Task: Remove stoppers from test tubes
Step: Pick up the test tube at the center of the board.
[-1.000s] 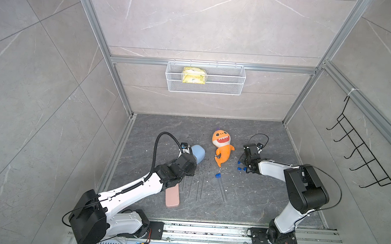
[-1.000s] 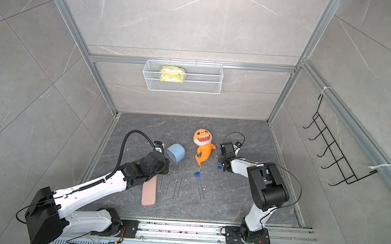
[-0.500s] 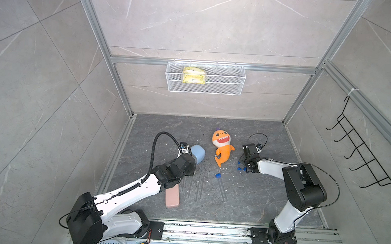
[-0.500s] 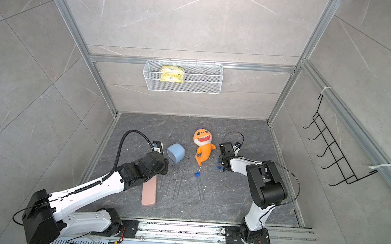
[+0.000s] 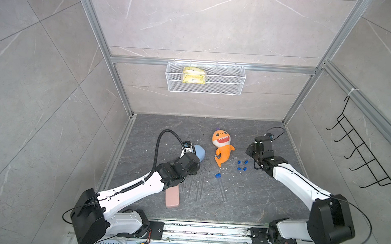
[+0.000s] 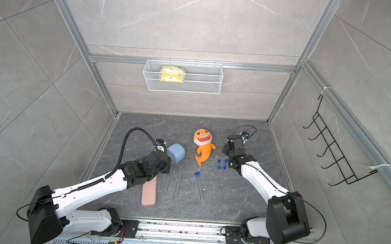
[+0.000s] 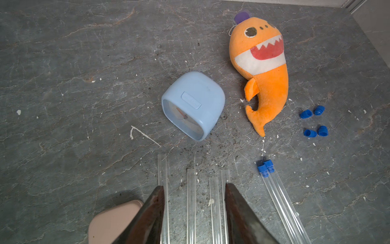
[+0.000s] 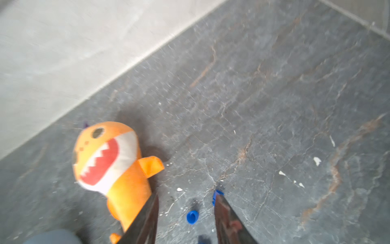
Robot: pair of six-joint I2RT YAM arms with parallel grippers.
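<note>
Blue plastic marks your targets: four loose stoppers (image 5: 239,162) (image 6: 219,160) lie in a tight cluster on the dark stone floor (image 5: 254,200), just right of centre in both top views, clear of any tube. Two more still cap a pair of test tubes (image 7: 280,202) that lie side by side, lower in the frame and left of the cluster. Four uncapped tubes lie roughly parallel further left. Your left gripper (image 7: 194,186) has its jaws apart and grips nothing; it straddles the bare tubes, though whether it touches them you cannot tell. Your right gripper (image 8: 186,195) is spread too, empty, over the loose cluster. Its wrist view is blurred, but one stopper lies on the floor between the fingers and another shows at one fingertip. An orange plush shark (image 5: 222,149) lies just left of the cluster, a pale blue clock (image 5: 200,153) left of that, and a pink case (image 5: 172,199) lower left, partly under the left arm. At upper centre, a wire basket (image 5: 227,87) holds a yellow packet (image 5: 194,75).
</note>
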